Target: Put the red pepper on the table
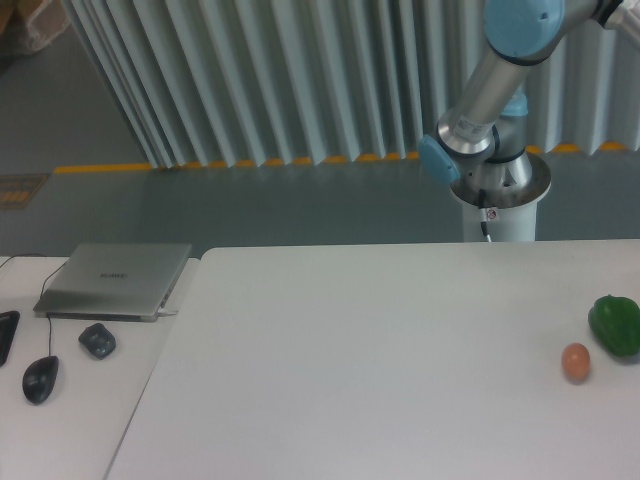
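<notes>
The red pepper is out of view. The large white table (380, 360) fills the lower right of the camera view. Only the arm's base and lower links (490, 110) show, behind the table's far edge at the upper right; the arm runs out of the frame at the top. The gripper is not in view.
A green bell pepper (615, 324) sits at the table's right edge, with a small orange-brown egg-shaped object (575, 361) just left of it. On the narrower desk at left lie a closed laptop (117, 280), a black mouse (40, 378) and a small dark object (97, 340).
</notes>
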